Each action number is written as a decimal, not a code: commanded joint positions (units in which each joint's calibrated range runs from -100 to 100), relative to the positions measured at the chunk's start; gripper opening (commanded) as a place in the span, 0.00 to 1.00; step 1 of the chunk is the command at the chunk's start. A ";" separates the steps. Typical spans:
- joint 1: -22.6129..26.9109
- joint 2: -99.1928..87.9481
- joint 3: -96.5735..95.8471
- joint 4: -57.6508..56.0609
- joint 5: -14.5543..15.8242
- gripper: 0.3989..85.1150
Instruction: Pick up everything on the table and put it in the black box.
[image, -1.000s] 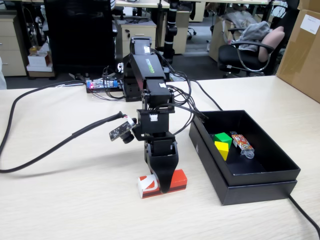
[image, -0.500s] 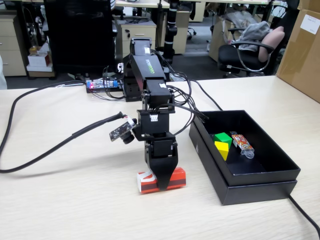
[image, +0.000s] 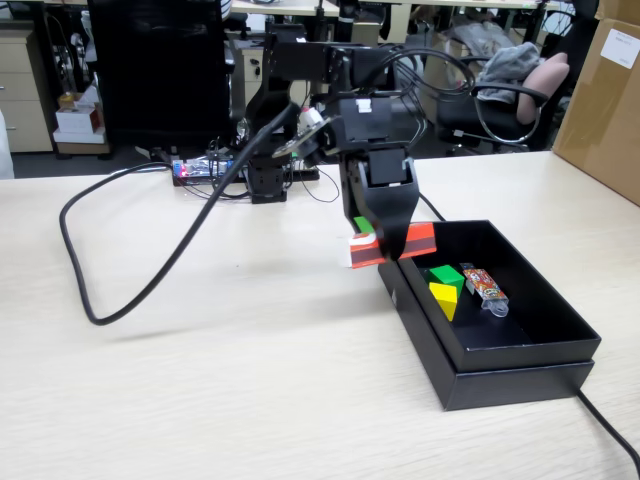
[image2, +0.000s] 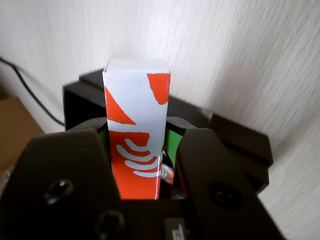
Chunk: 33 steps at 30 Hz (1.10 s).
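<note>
My gripper (image: 390, 250) (image2: 137, 150) is shut on the red-and-white carton (image: 372, 250) (image2: 136, 125), holding it in the air over the left rim of the black box (image: 520, 375) (image2: 240, 140). The carton lies roughly level in the fixed view and sticks out on both sides of the jaws. Inside the box sit a green cube (image: 446, 276) and a yellow cube (image: 444, 297), side by side. The beige table (image: 200, 380) spreads below.
An orange-red wrapped candy (image: 484, 285) lies in the box beside the cubes. A thick black cable (image: 120, 300) loops over the table on the left. A brown cardboard carton (image: 605, 100) stands at the far right. The arm's base (image: 265, 180) stands at the table's back.
The arm has lifted the carton off the table and swung it up and to the right, from the front middle of the table to the box's left rim.
</note>
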 joint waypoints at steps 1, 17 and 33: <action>2.98 -7.74 1.60 -0.21 1.27 0.04; 9.62 11.54 8.13 0.57 5.08 0.04; 8.84 5.23 5.14 0.31 4.25 0.38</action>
